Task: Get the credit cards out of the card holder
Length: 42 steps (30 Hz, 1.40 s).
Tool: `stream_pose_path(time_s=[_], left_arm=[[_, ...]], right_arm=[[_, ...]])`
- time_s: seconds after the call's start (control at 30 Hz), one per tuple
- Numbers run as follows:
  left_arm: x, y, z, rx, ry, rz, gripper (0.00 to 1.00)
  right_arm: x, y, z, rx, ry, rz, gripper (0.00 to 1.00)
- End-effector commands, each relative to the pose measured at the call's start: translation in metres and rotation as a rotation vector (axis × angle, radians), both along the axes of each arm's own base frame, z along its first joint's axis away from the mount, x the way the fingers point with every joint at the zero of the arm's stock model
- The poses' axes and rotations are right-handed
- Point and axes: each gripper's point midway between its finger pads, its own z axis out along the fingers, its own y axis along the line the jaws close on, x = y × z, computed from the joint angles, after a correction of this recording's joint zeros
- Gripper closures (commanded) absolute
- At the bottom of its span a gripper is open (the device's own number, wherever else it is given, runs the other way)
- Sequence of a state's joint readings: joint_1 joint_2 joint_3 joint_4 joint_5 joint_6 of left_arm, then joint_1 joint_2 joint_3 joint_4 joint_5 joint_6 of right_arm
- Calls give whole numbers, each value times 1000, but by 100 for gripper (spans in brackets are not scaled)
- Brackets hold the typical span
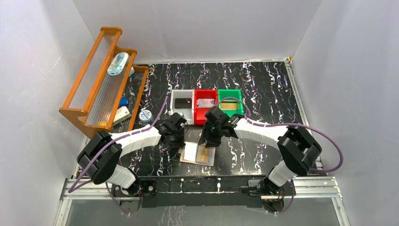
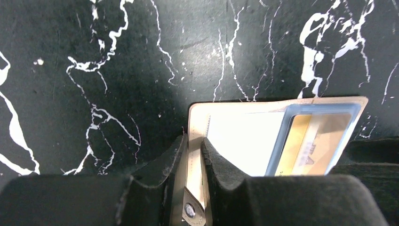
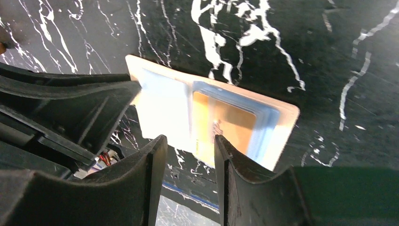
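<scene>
The tan card holder (image 1: 190, 153) lies open flat near the table's front middle. Its pale blue pocket holds a gold credit card (image 1: 204, 155). In the left wrist view my left gripper (image 2: 194, 142) is slightly open at the left tan edge of the card holder (image 2: 244, 136), with the strap tab (image 2: 192, 207) between the fingers; the gold card (image 2: 310, 143) lies to the right. My right gripper (image 3: 190, 139) stands open just above the far edge of the gold card (image 3: 226, 123), with nothing between its fingers. The left fingers (image 3: 94, 101) meet the card holder (image 3: 162, 110) at its left edge.
Behind the card holder stand a grey bin (image 1: 174, 106), a red bin (image 1: 197, 107) and a green bin (image 1: 219, 100), each with a card inside. A wooden rack (image 1: 101, 80) with small items fills the far left. White walls close in the table.
</scene>
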<state>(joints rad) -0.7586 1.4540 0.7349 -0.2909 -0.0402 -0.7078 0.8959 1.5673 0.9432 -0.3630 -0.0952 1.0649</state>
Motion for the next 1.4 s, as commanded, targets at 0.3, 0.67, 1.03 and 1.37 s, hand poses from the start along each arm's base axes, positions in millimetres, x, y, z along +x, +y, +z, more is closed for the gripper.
stream_pose_path(time_s=[0.3, 0.67, 1.03, 1.37], left_arm=[[26, 11, 77, -97, -266, 57, 47], [49, -14, 158, -299, -521, -38, 2], [5, -74, 152, -574, -347, -337, 19], [-12, -92, 122, -648, -148, -345, 44]], right_arm=[[13, -30, 40, 17, -139, -61, 49], [6, -38, 38, 179, -169, -193, 45], [-13, -27, 25, 309, -83, -180, 46], [-21, -12, 8, 275, 9, -96, 53]])
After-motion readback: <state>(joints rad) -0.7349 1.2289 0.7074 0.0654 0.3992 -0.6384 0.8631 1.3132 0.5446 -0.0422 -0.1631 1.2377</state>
